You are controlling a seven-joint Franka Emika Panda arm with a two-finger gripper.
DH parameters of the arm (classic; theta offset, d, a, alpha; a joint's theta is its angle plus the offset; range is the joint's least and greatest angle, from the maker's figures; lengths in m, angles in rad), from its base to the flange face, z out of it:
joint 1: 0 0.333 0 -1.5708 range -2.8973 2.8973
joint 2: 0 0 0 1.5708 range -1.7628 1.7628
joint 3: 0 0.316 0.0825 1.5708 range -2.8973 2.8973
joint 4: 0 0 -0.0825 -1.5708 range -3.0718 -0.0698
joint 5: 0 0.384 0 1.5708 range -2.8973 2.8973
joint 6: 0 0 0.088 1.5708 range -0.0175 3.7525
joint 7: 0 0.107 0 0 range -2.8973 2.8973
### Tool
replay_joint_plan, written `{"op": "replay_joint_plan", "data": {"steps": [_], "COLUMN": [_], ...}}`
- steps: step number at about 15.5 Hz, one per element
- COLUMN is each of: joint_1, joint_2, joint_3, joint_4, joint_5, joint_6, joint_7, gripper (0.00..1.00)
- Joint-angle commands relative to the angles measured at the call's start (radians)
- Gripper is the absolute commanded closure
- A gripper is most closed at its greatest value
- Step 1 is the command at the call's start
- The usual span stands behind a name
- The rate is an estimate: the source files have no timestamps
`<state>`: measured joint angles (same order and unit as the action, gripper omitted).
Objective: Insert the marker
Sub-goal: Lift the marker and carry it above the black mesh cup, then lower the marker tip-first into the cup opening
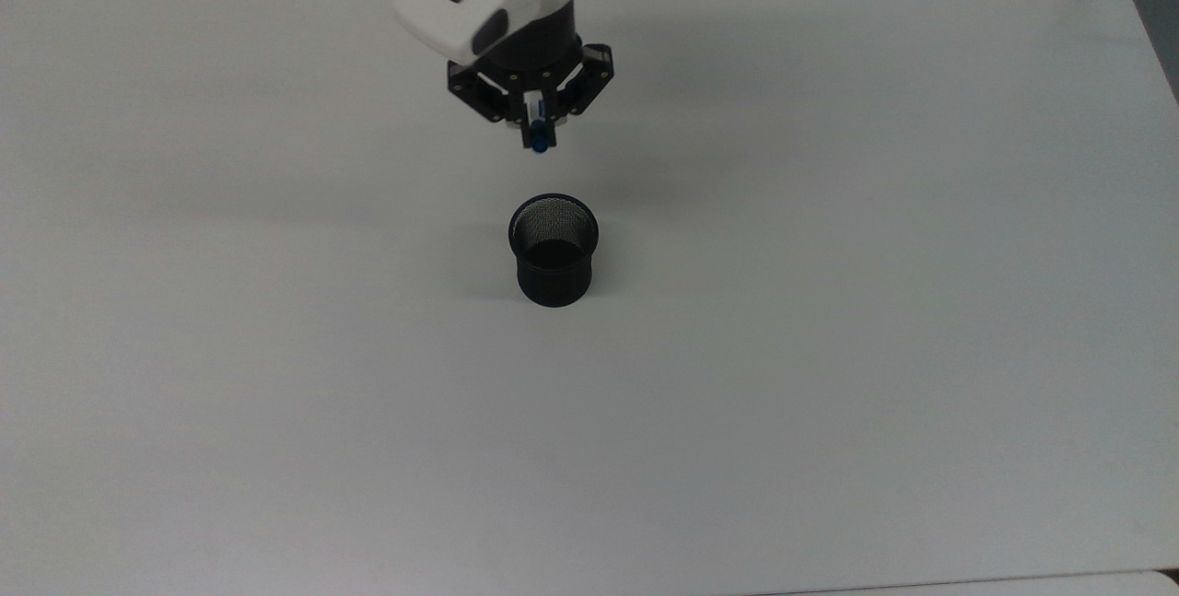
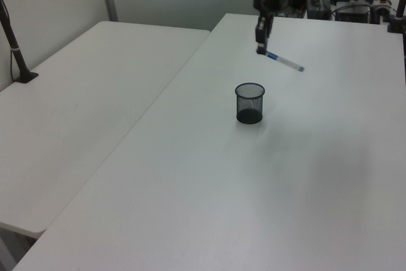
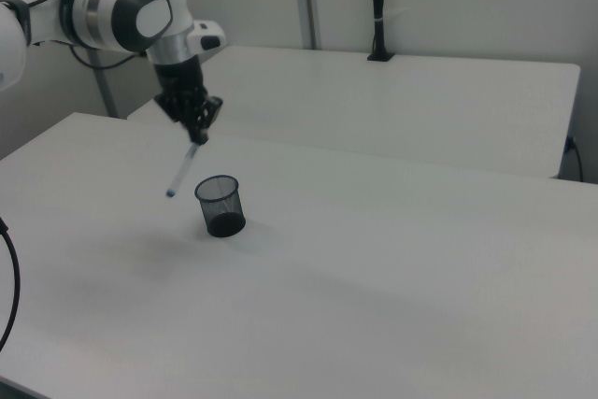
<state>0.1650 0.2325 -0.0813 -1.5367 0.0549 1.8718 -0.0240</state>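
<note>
My claw (image 1: 539, 122) is clamped on the marker (image 2: 284, 61), gripping it by one end so that the rest of the barrel sticks out past my fingertips. Nothing else touches the marker; it hangs in the air above the white bench (image 1: 829, 347).

In the left view the marker slants down from my claw (image 2: 261, 49) toward the left view's right, its free end lower than the held end. In the right view it runs from my claw (image 3: 197, 135) down toward the right view's left, and its blue tip ends just beside the cup's rim, a little lower than it. In the top view I see the marker (image 1: 539, 134) nearly end-on, a short white and blue stub poking from between my fingers.

The black mesh cup (image 1: 554, 251) stands upright on the bench with its mouth open. In the top view it sits below my claw, a clear gap of bare bench between us. In the left view the cup (image 2: 250, 103) is below the marker and slightly to the left view's left of its free end. In the right view the cup (image 3: 220, 206) stands just right of the marker's (image 3: 181, 171) lower end.
</note>
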Motion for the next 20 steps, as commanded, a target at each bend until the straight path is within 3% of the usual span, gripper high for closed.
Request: {"op": "replay_joint_plan", "data": {"steps": [1, 7, 12, 20], "joint_1": [-0.027, -0.022, -0.004, 0.022], "joint_2": [-0.01, -0.007, -0.001, 0.031], "joint_3": [-0.003, -0.005, -0.001, -0.001], "joint_4": [-0.033, -0.14, -0.215, -0.224], "joint_5": [0.006, -0.004, -0.078, -0.147], "joint_6": [0.183, 0.452, 0.553, 0.607], "joint_7": [0.058, 0.105, 0.186, 0.292], "gripper": [0.98, 0.98, 0.98, 0.98]}}
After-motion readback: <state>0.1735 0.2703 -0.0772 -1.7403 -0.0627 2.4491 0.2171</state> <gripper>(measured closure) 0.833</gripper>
